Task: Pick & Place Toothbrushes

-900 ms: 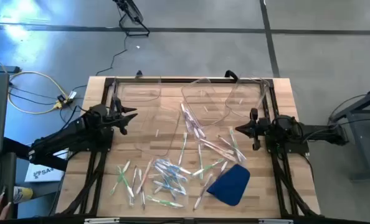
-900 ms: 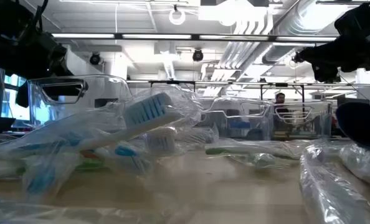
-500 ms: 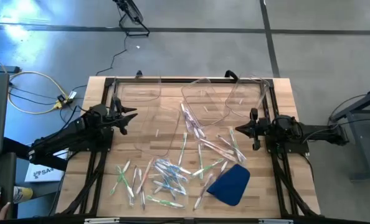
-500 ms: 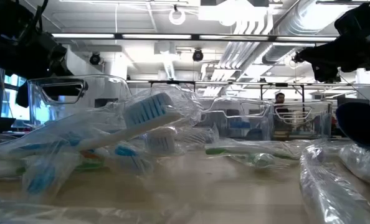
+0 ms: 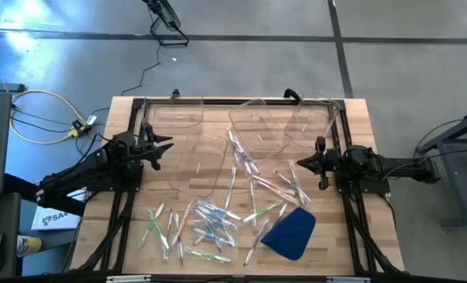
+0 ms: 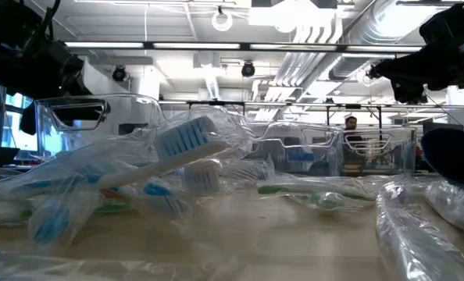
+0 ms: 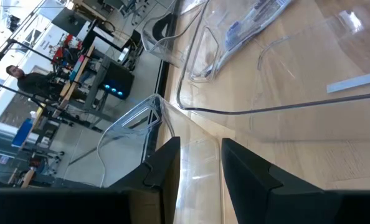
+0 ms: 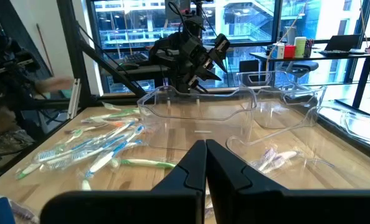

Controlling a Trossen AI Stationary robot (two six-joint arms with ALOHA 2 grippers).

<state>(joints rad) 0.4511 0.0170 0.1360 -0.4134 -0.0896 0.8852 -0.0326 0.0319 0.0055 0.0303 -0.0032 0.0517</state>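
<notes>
Both arms hang idle above the wooden bench (image 5: 359,118), one at each side. The left claw (image 5: 164,145) sits over the left edge of the clear plastic bins (image 5: 257,126), its two fingers (image 7: 166,168) parted with a gap between them and nothing held. The right claw (image 5: 300,164) points inward from the right side, and its fingers (image 8: 225,171) are pressed together (empty, from the wrist view).

The toothbrushes (image 5: 206,224) lie scattered across the near half of the bench, most in clear wrappers, in a loose heap between the two arms. A few lie farther back, against and inside the tilted bins. A blue cloth (image 5: 290,232) rests on the bench just right of the heap, touching some wrappers. Neither claw touches any brush.
</notes>
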